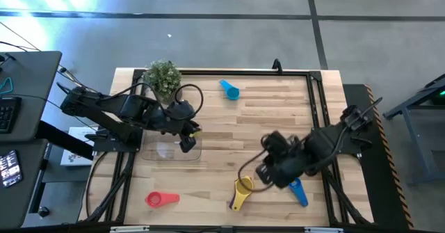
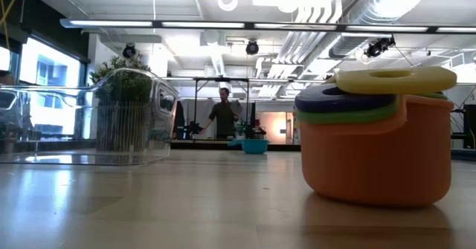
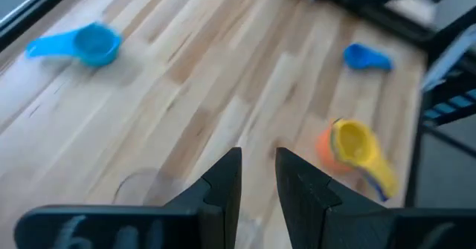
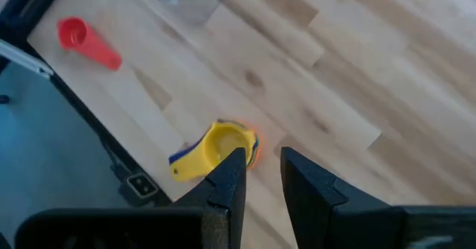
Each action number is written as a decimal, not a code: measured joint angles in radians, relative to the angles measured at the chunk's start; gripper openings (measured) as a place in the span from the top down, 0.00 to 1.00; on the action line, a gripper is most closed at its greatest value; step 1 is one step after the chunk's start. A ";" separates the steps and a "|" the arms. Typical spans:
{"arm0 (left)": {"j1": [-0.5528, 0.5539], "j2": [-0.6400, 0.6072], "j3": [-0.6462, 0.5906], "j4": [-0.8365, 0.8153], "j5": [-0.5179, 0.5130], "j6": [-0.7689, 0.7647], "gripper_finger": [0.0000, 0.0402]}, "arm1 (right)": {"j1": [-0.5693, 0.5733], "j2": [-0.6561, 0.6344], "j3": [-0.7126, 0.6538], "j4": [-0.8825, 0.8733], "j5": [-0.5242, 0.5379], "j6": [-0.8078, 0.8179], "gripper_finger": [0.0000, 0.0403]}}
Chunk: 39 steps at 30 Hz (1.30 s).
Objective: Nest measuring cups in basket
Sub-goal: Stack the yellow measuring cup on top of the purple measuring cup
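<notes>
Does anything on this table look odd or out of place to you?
Yes: the cups are stacked, but outside the basket. The nested stack, yellow on top in an orange cup, sits on bare wood near the front edge, while the basket looks empty. Three other cups lie scattered singly.

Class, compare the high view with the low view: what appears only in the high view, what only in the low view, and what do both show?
Only the high view shows the left gripper over the basket, the right gripper, the red-pink cup and the blue cup.

Only the low view shows a person in the room behind, and the purple and green rims nested in the orange cup.

Both show the basket, the plant, the light blue cup and the yellow cup.
</notes>
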<state>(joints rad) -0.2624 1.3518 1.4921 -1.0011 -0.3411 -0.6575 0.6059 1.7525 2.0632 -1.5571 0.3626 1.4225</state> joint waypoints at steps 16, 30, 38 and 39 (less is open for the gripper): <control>-0.085 -0.012 -0.001 -0.251 -0.068 -0.075 0.81 | 0.130 0.180 0.000 0.050 -0.052 0.465 0.81; -0.234 -0.095 -0.001 -0.315 -0.128 -0.093 0.81 | 0.147 0.351 0.000 0.257 -0.121 0.682 0.81; -0.276 -0.126 -0.001 -0.319 -0.138 -0.101 0.81 | 0.147 0.436 0.000 0.349 -0.139 0.728 0.81; -0.279 -0.127 -0.001 -0.319 -0.139 -0.101 0.81 | 0.147 0.446 0.000 0.359 -0.145 0.728 0.81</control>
<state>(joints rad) -0.5411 1.2244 1.4910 -1.3202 -0.4797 -0.7586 0.7526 2.1981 2.0628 -1.1983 0.2178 2.1507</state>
